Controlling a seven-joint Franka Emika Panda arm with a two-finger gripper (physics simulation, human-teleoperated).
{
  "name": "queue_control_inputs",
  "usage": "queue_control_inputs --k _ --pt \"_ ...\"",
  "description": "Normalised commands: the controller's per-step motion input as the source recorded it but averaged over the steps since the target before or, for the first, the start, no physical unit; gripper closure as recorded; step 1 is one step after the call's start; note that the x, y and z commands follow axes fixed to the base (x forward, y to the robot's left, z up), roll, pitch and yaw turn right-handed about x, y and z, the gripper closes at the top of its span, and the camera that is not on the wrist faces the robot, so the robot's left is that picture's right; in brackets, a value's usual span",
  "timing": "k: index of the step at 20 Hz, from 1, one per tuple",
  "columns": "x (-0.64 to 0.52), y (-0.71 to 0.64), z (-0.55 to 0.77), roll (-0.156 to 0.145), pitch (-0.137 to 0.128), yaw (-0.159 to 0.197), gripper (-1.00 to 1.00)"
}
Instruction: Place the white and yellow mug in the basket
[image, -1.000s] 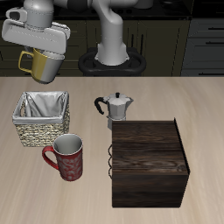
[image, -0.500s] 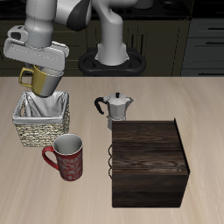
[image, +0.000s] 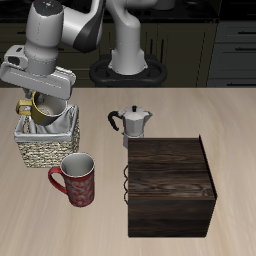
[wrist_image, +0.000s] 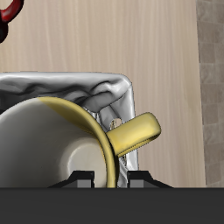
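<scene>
Having let go of the white and yellow mug (image: 43, 108), the pincer (image: 40, 92) has its fingers open around the mug's rim, and the mug is tilted, mouth turned toward the front of the desk (image: 200, 110), directly over the basket (image: 45, 150). The mug's lower part sits level with the basket's grey-white lining (image: 60, 120) near the basket's back wall (whether it touches the cloth cannot be told from outside). In the wrist view the mug (wrist_image: 48, 144) fills much of the frame with its pale inside facing the camera, its yellow loop handle (wrist_image: 136, 133) reaching across the crumpled lining (wrist_image: 79, 86), and the bare wooden desk (wrist_image: 114, 35) beyond.

Just in front of the basket, nearer the desk's front edge, stands a red patterned mug (image: 76, 180) with a grey inside. Farther along the desk, a silver moka pot (image: 131, 123) stands upright, and right in front of it lies a dark wooden box (image: 170, 185), the two close together.
</scene>
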Motion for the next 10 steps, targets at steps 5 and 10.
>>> queue_control_inputs --k 5,10 --pt "-0.05 0.04 0.01 0.017 -0.03 -0.016 -1.0" --pt "-0.09 0.08 0.24 0.006 -0.041 -0.013 -1.0"
